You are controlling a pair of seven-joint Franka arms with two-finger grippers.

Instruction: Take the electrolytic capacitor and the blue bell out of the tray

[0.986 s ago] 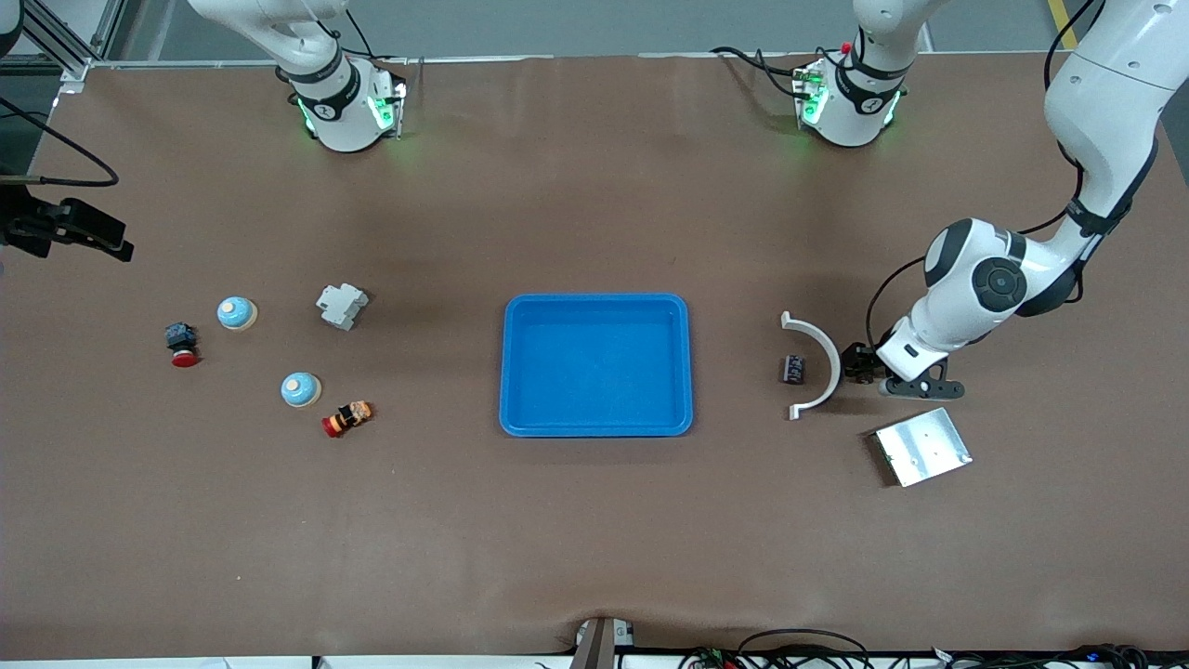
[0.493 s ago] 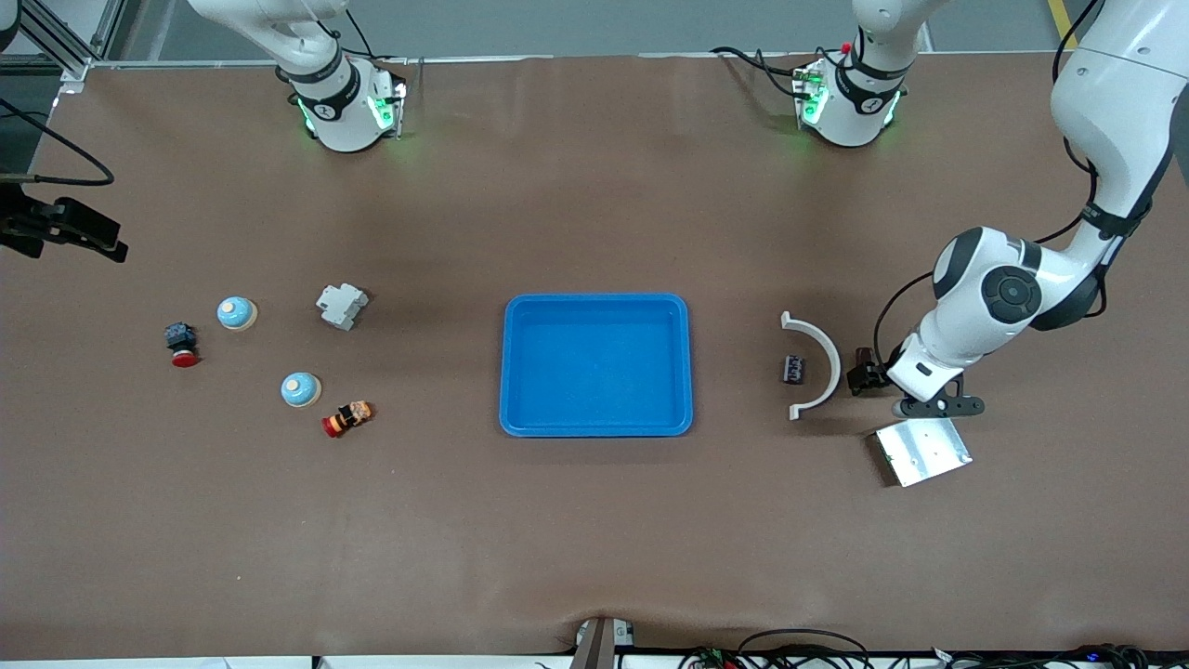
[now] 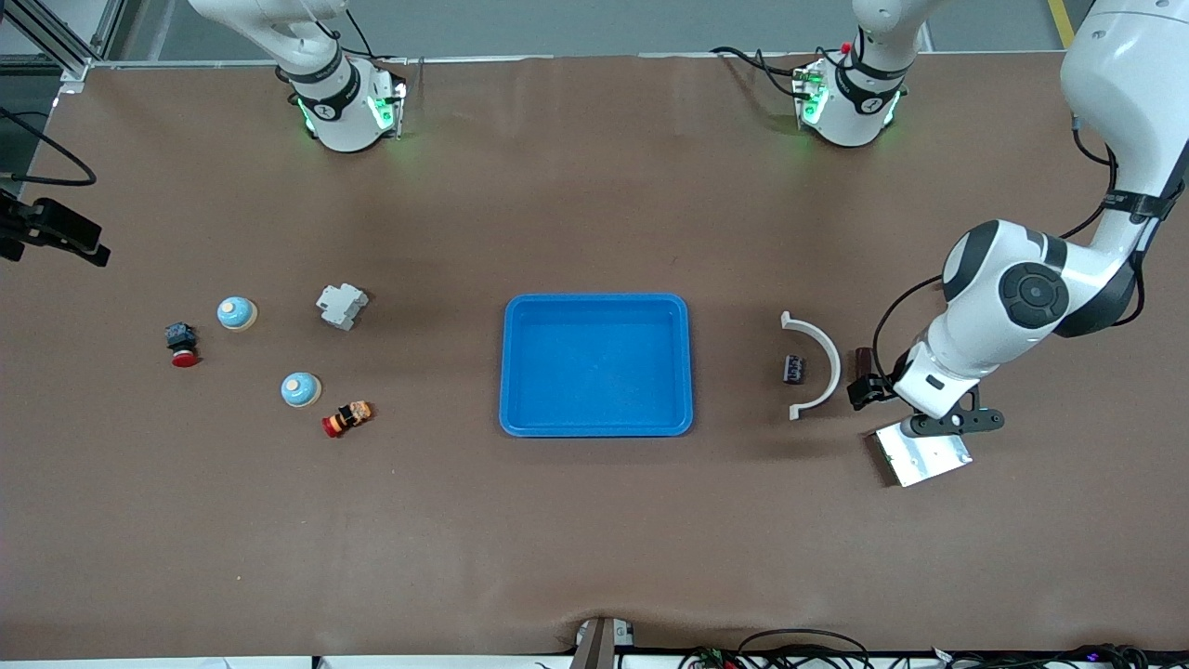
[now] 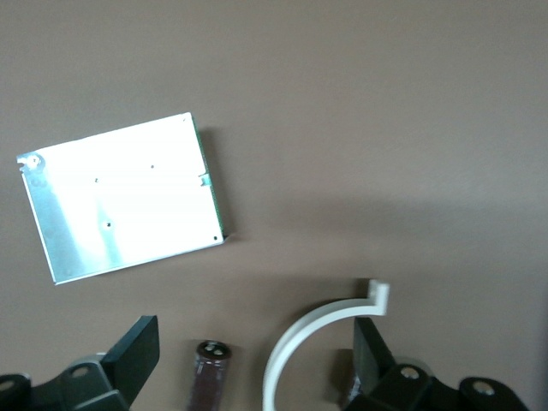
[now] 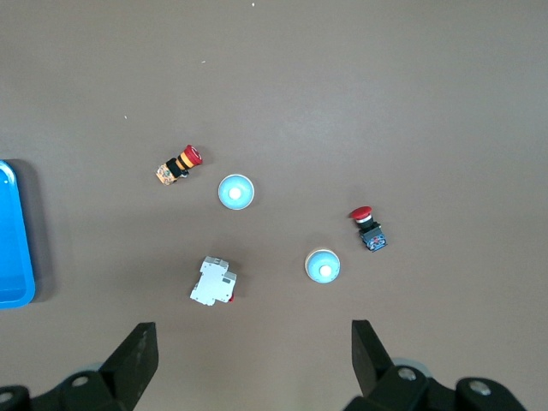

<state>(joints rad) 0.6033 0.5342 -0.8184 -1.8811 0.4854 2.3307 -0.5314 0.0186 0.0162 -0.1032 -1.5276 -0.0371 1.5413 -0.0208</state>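
A dark brown capacitor (image 3: 865, 358) (image 4: 208, 378) lies on the table beside a white arc-shaped piece (image 3: 821, 364) (image 4: 310, 336), toward the left arm's end. My left gripper (image 3: 952, 423) (image 4: 254, 342) hangs open above it and above the edge of a metal plate, holding nothing. Two blue dome bells (image 3: 237, 312) (image 3: 301, 389) sit toward the right arm's end, seen from high up as bells (image 5: 235, 192) (image 5: 323, 266) in the right wrist view. My right gripper (image 3: 56, 230) (image 5: 254, 351) is open and empty, up in the air at that end's edge. The blue tray (image 3: 596, 299) is empty.
A shiny metal plate (image 3: 922, 455) (image 4: 124, 195) lies nearer the front camera than the capacitor. A small dark part (image 3: 794, 369) sits inside the arc. Near the bells are a white breaker (image 3: 342, 306) and two red-button switches (image 3: 182, 344) (image 3: 347, 418).
My left gripper has opened wider and moved from beside the arc to over the metal plate, uncovering the capacitor on the table. My right gripper drifted slightly outward.
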